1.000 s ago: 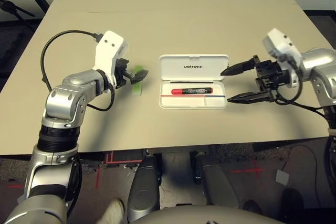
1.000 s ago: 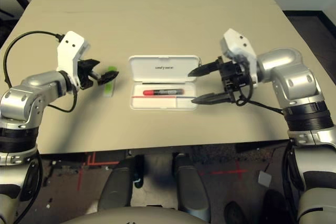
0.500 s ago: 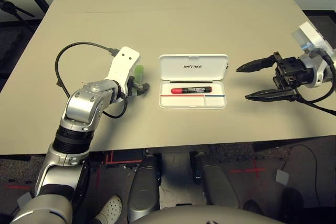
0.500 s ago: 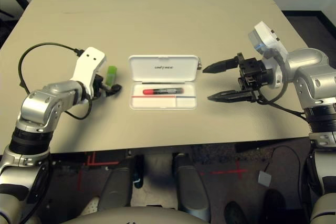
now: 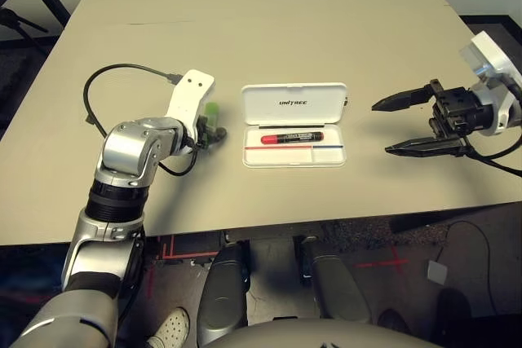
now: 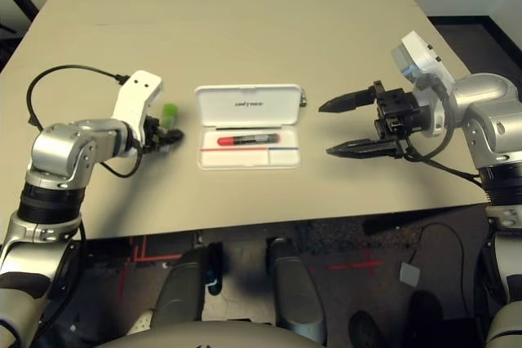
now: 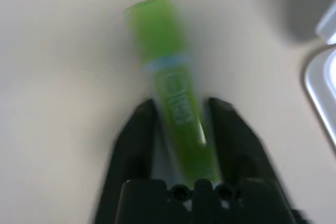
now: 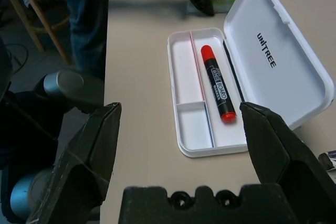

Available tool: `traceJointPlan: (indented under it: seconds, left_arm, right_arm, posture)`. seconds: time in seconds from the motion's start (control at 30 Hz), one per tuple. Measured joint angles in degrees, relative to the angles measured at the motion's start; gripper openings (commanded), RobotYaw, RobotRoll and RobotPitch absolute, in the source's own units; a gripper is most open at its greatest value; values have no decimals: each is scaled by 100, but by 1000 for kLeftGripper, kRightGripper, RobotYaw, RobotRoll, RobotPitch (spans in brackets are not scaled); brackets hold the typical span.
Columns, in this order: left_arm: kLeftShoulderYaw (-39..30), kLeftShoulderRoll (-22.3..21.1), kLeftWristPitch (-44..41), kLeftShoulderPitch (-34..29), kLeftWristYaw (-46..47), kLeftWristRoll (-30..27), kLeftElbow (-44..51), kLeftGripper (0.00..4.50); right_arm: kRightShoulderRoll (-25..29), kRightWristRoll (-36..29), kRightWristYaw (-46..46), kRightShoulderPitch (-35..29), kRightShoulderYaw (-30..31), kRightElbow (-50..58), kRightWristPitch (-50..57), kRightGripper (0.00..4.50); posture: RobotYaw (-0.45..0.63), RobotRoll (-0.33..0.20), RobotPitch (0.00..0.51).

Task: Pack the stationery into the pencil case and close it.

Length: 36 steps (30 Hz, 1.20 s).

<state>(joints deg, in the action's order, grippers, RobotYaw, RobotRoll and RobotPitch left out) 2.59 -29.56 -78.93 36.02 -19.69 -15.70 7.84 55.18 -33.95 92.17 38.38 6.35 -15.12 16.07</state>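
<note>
Stationery is mostly home already: nearest the robot, in the open pencil case (image 5: 294,122), the thin red-blue pencil (image 5: 294,147) lies along the middle of the tray, with the red marker (image 5: 291,137) just behind it, and the lid lies flat on the table (image 5: 269,22) beyond, lettering up. Left of the case and apart from it, the light-green stick (image 7: 173,82) lies on the tabletop with the left gripper (image 7: 181,129) over its near end, one black finger on each side, the jaws drawn in close to the stick's flanks; whether they actually press it I cannot tell. To the right of the case, well apart from it, the right gripper (image 5: 400,125) hangs above the table with its jaws spread wide and nothing between them. A tiny silver-black metal piece (image 8: 328,159) lies by the case's right end. The stick looks light, rigid and smooth plastic, so it may slip or pivot if pinched only at its tip; a hold nearer its middle, across the narrow width, seems safest. The case is thin hard plastic, likely to skate on the table when its lid is pushed.
</note>
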Motion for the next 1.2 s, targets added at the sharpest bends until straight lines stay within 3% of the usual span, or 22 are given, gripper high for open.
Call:
traceJointPlan:
  seconds: [0.6, 0.8, 1.2]
  left_arm:
    - [200, -373, 105, -5, -429, -44, 7, 1075]
    - [459, -937, 426, -132, -927, -112, 53, 1075]
    - [992, -2489, 2736, -826, -2774, 18, 209, 1075]
  right_arm:
    - [-84, -2, 0, 66, 124, -115, -112, 4500]
    - [-90, -2, 1, 74, 162, -237, -205, 4500]
    - [41, -5, 4, 127, 221, -578, -483, 4500]
  posture:
    - [4, 0, 199]
    - [3, 0, 191]
    - [11, 0, 185]
